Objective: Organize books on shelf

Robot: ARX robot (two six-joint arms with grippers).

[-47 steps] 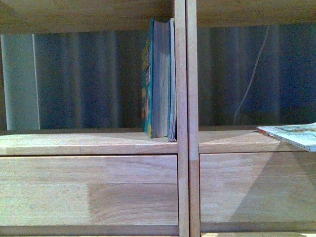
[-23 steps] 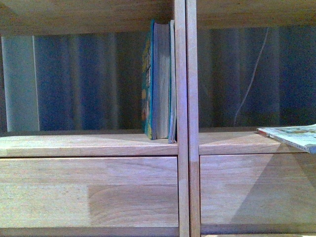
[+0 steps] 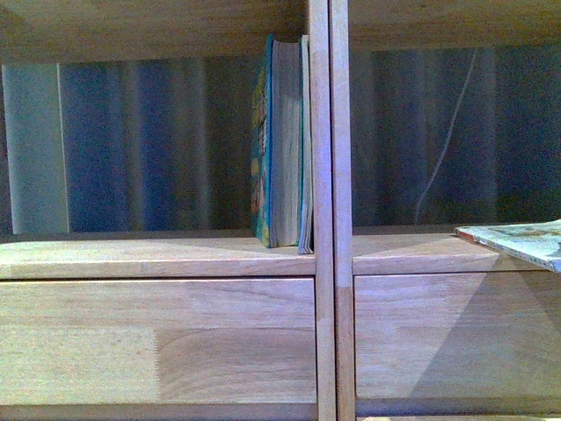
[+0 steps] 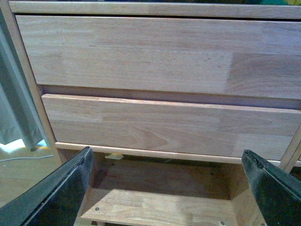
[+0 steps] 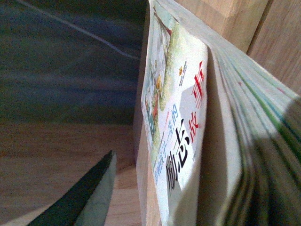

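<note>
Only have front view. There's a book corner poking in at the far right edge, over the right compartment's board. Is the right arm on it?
Observer: The right wrist view has that book close up. One right finger shows beside the cover with a gap between them. The other finger is hidden, so I can't tell the grip.
Operator: Which cover?
Observer: White, with black and red lettering and a pale picture above it.
Operator: Left arm?
Observer: The left fingers stand wide apart with nothing between them, facing two drawer fronts.
</note>
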